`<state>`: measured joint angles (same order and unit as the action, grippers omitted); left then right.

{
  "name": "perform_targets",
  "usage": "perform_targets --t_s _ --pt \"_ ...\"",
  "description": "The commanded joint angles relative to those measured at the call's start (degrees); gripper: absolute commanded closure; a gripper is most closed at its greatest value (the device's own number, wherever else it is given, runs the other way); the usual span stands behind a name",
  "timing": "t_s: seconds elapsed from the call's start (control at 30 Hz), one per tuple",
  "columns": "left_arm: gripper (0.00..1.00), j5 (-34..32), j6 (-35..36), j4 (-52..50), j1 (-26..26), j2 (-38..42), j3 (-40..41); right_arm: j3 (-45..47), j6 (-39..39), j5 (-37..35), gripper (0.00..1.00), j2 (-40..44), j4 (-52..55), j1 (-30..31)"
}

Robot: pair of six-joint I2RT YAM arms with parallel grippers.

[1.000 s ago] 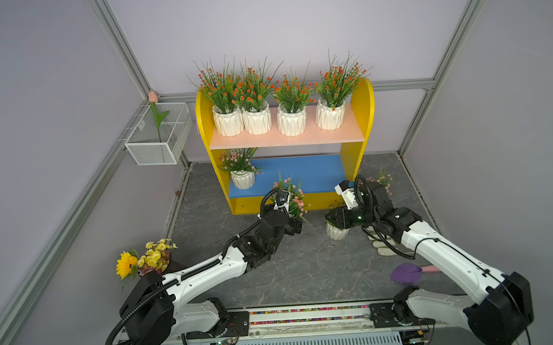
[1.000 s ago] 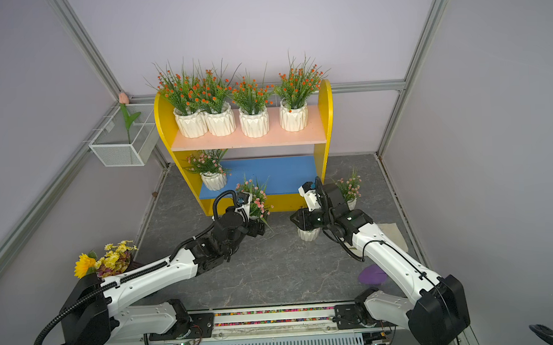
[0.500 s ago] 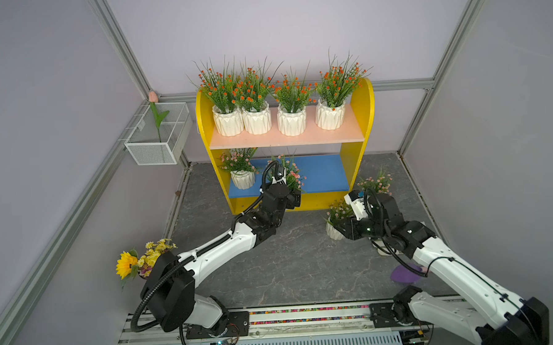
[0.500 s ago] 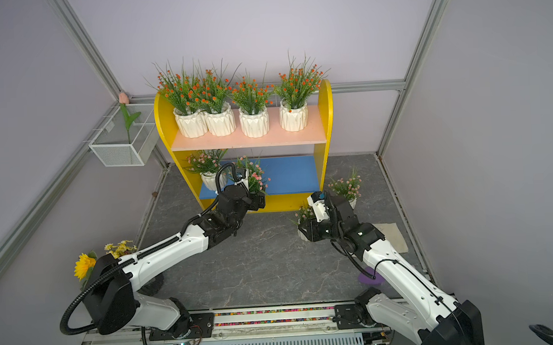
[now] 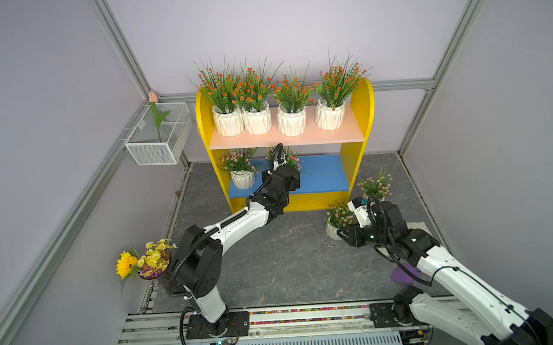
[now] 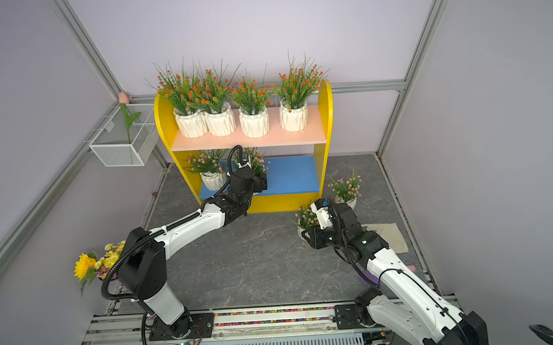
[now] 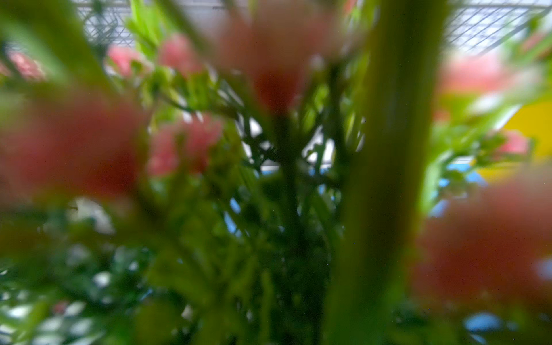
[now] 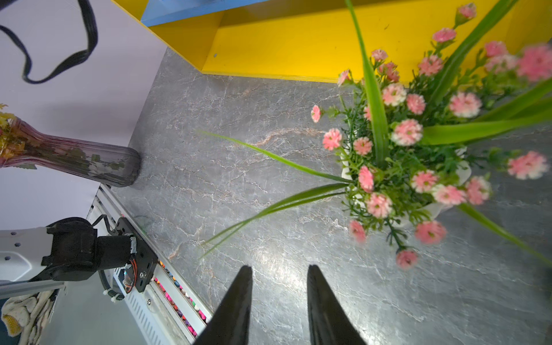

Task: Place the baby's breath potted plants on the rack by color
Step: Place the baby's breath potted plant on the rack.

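The rack (image 5: 357, 118) stands at the back with several orange baby's breath potted plants (image 5: 292, 95) on its peach upper board. One pink plant (image 5: 240, 163) stands at the left of the blue lower board. My left gripper (image 5: 287, 169) reaches over that board, shut on a second pink plant (image 5: 288, 155). Its blurred sprigs (image 7: 268, 179) fill the left wrist view and hide the jaws. Two more pink plants stand on the floor: one (image 5: 336, 217) right beside my open, empty right gripper (image 8: 279, 268), the other (image 5: 375, 185) by the rack's right panel.
A white wire basket (image 5: 154, 153) with a tulip hangs on the left wall. A sunflower bouquet (image 5: 144, 260) in a vase (image 8: 74, 161) stands at the front left. A beige cloth (image 6: 388, 235) and a purple object (image 5: 403, 275) lie under the right arm. The base rail (image 5: 307, 313) runs along the front.
My left arm carried the pink plant from the floor in front of the rack up over the blue board. My right gripper drew back from the floor plant, which now stands upright.
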<state>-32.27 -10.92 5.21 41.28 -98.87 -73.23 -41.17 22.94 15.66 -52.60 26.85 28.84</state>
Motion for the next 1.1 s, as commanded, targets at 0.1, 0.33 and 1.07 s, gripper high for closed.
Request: perform_targets --t_s 0.1,0.33,1.07 --pt "0.32 -4.4 -1.7 6.1 -1.8 -2.6 -4.3 1.4 1.4 -0.4 0.66 2.5 1.3 -0.4" --pt "0.32 -5.0 -4.1 6.6 -4.2 -5.3 -5.9 2.0 1.6 -0.5 0.66 2.9 0.9 -0.4" --pt "0.0 -8.6 -8.4 -1.4 -5.6 -11.4 -12.7 2.8 2.0 0.0 0.64 2.5 -0.7 -0.4"
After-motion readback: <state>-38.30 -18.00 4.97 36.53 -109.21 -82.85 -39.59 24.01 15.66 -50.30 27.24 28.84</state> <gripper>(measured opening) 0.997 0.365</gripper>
